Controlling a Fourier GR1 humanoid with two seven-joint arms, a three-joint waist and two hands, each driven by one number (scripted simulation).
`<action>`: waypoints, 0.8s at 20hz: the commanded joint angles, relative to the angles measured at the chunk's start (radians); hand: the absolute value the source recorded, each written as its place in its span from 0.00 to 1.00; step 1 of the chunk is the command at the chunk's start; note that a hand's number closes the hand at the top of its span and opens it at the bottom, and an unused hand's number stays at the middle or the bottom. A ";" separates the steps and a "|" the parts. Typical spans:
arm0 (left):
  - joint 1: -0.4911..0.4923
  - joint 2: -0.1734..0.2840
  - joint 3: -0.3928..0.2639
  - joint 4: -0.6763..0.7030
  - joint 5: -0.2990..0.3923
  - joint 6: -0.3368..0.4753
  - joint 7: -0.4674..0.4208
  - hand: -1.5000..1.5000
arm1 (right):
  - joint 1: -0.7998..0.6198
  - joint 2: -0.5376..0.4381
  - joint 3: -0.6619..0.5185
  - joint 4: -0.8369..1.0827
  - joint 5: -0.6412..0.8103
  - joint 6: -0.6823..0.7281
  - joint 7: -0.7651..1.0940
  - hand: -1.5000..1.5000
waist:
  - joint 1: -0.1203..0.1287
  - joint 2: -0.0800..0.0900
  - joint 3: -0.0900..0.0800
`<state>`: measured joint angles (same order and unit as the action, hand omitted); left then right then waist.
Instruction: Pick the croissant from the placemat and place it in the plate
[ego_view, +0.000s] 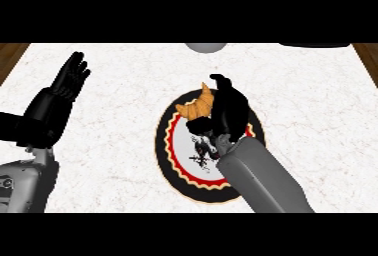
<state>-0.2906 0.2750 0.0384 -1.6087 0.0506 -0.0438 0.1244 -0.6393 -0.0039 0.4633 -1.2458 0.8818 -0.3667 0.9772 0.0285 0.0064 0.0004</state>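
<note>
Grey forearms, seemingly smooth; black hands (63, 95).

A white, faintly veined marble-look counter top (111, 165) fills nearly the whole view, evenly lit. At both upper corners a strip of brown wooden edging (10, 57) shows — slanting outward. At the far edge sit a pale grey rounded object (204, 47) and a dark flat shape (316, 45) — both cut off.

Your right hand (227, 112) sits just right of centre, fingers curled, pointing toward twelve o'clock. Your left hand (59, 97) rests open at nine o'clock, fingers up.
</note>
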 joint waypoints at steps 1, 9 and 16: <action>0.001 0.031 0.041 0.015 0.033 -0.044 -0.030 0.50 | -0.091 0.004 0.062 0.120 -0.148 -0.188 0.043 0.00 | 0.015 0.002 0.000; -0.031 0.008 0.027 0.030 0.002 -0.013 0.007 0.50 | -0.112 0.004 0.012 0.165 -0.204 -0.503 -0.170 0.00 | -0.004 0.001 0.000; 0.017 0.036 0.068 -0.007 0.027 -0.041 0.007 0.50 | -0.001 -0.020 -0.096 -0.003 -0.316 -0.533 -0.298 0.00 | -0.030 -0.007 0.000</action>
<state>-0.2819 0.2938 0.0830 -1.6112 0.0670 -0.0724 0.1262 -0.6919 -0.0081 0.4244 -1.1701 0.6066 -0.8418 0.7210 0.0125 0.0021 0.0006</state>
